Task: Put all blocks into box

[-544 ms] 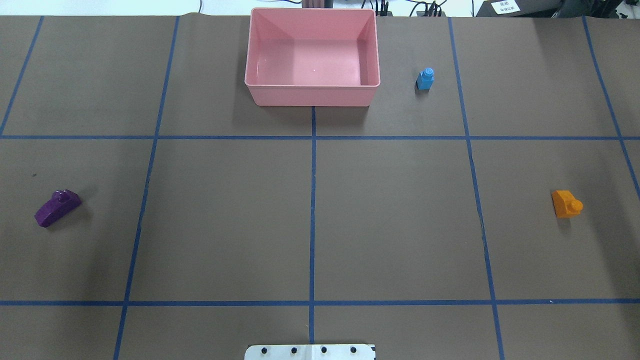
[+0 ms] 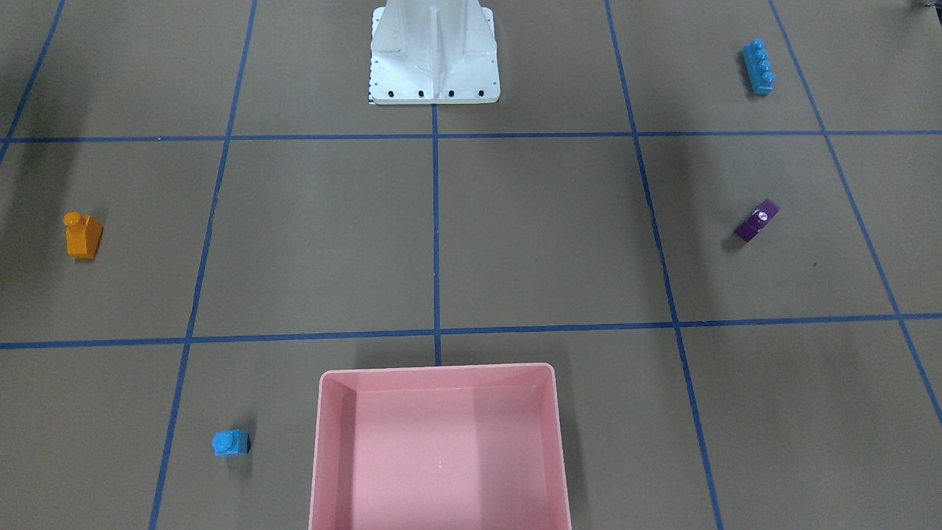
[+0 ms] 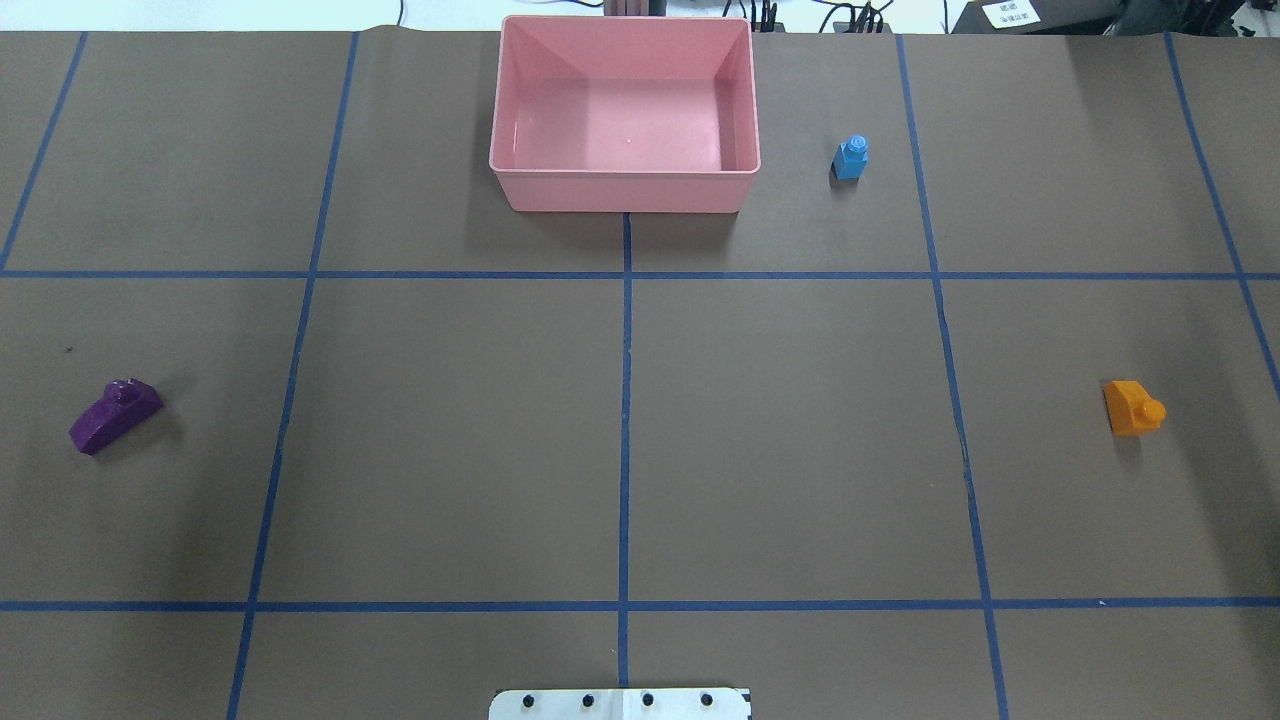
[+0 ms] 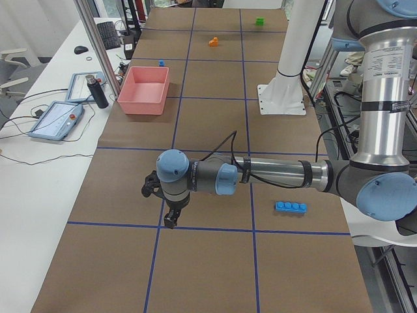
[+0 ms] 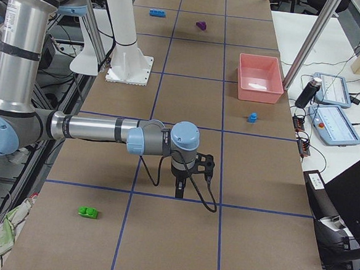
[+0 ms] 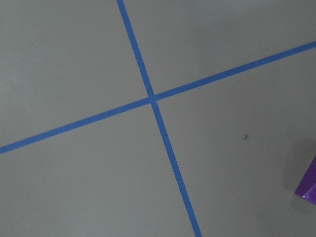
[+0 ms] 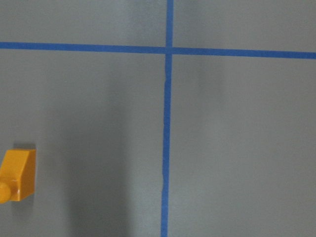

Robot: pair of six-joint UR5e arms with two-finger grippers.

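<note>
Pink plastic box (image 3: 625, 190) sits empty at twelve o'clock on the brown-papered table (image 3: 450, 440), as the overhead camera sees it, and not one brick is in it yet. The purple sloped block (image 3: 115, 415) lies out at nine o'clock, the orange sloped block (image 3: 1133, 407) at three, and the small light-blue block (image 3: 851, 158) stands near the box at about one. The long light-blue block (image 2: 759, 67) lies near the robot's base on its left side, and the green block (image 5: 88, 212) is well apart from the rest, beyond the robot's right arm. Both arms reach out high over the table. The left tool (image 4: 171, 218) and the right tool (image 5: 179, 190) point downward with nothing visibly in them, but they show only in the side views, so I cannot tell how far either is open. The left wrist camera catches just a purple corner at its four o'clock edge, and the right one has the orange brick at eight o'clock, so I judge each arm is lining up for a first pick. To do it well, each should centre over its brick, turn so the fingers close on the flat parallel sides and not the slope or the stud, then descend straight.
</note>
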